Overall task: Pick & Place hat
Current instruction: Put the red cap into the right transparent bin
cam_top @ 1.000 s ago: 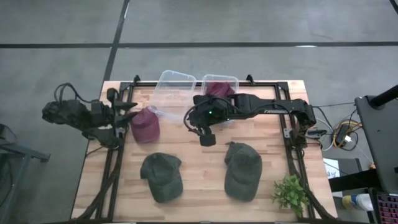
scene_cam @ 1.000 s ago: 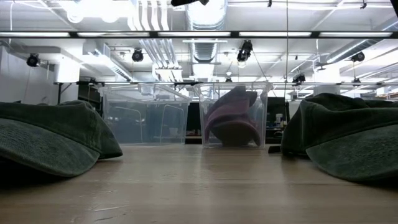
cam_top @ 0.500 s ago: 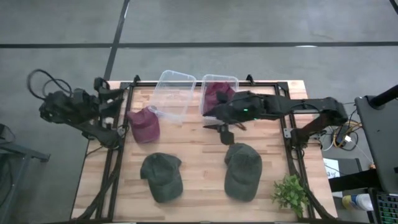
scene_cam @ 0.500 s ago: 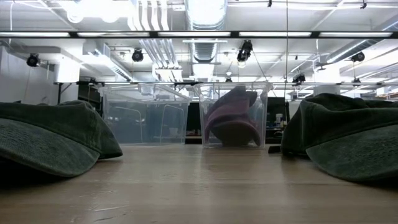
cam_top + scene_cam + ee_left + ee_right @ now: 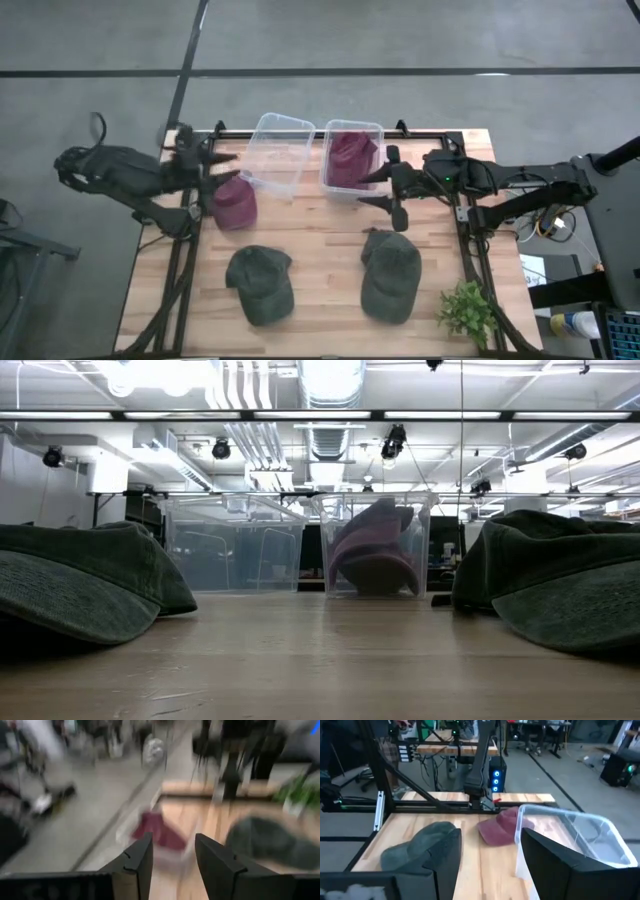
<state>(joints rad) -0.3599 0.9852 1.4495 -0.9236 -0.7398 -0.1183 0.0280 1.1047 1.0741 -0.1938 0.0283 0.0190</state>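
— Two pincers, both with jaws apart and nothing between them. My left pincer (image 5: 222,168) hangs at the far-left edge of the worktop (image 5: 320,262), just beside the maroon hat (image 5: 233,202). My right pincer (image 5: 385,188) hangs to the right of the bins, jaws parted too.

— Which hat do I go for?

— I'd judge the maroon one on the left; it lies loose on the worktop just near of the left pincer, next to the empty bin (image 5: 278,152). The right-hand bin (image 5: 352,158) already holds a maroon hat (image 5: 347,160).

— How do I grip it well?

— Come down over the crown, not the brim, and pinch a fold of cloth; it is soft and will sag, so lift high enough to clear the bin wall. The left wrist view is smeared, so I'd steer by the high view.

— And the green hats?

— Both green hats, one (image 5: 260,283) near-left and one (image 5: 389,273) near-right, sit untouched, well apart from the left pincer. Keep the right arm parked.
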